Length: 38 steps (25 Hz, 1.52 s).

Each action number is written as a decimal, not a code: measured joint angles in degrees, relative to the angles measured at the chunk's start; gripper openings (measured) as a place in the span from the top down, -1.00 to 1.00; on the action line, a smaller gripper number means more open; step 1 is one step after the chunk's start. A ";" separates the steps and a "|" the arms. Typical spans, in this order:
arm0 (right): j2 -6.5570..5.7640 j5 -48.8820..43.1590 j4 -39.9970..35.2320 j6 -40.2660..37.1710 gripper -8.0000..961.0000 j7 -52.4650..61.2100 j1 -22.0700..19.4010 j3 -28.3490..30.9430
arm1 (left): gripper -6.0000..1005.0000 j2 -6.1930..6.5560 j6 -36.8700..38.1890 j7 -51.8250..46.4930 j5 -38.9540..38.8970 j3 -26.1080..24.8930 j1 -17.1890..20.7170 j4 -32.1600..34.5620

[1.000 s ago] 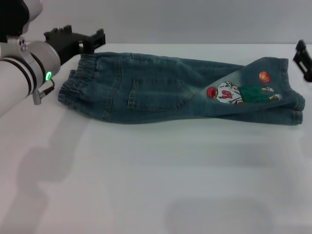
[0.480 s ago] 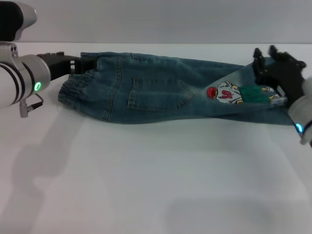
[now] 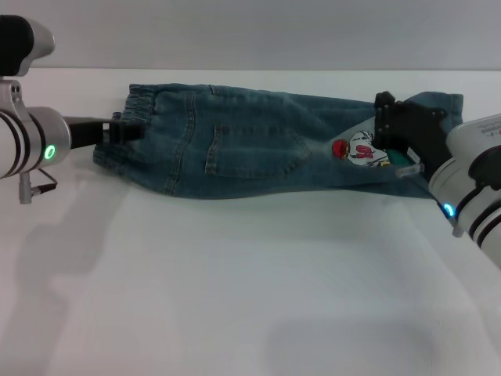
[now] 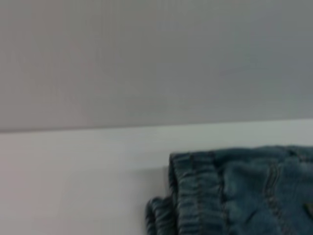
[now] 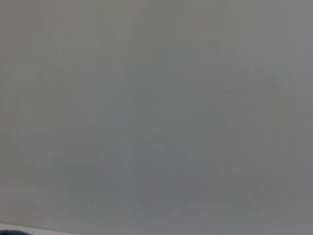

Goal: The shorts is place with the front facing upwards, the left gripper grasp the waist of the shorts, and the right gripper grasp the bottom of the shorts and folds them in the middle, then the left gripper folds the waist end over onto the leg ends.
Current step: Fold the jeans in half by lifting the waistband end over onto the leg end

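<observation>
Both end effectors low, left [image 3: 119, 130], right [image 3: 389, 125]

A plain white table [image 3: 235, 298] fills the near and middle ground, its far edge running straight from left to right. Behind it stands a bare grey wall [image 3: 274, 31]. Soft, even light leaves faint shadows on the tabletop.

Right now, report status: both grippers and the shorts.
Left gripper at elastic waistband. Right gripper over the cartoon-print leg end. Blue denim shorts flat on white table, second fold not begun. Nothing in the way.
</observation>
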 joint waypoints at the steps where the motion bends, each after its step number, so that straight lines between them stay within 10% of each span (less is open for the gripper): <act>1: 0.00 0.00 0.01 0.01 0.83 0.16 -0.01 -0.43 | -0.62 0.02 -0.85 0.03 -0.01 -0.59 -0.45 0.86; 20: -0.22 0.00 0.06 0.02 0.99 1.55 -1.90 -1.62 | -0.52 -0.31 0.33 2.24 -0.40 -2.85 -7.20 12.36; 38: -0.44 -0.02 3.62 0.01 0.99 1.61 -4.59 -1.61 | -0.43 -0.36 2.20 2.76 -1.19 -2.04 -4.83 12.75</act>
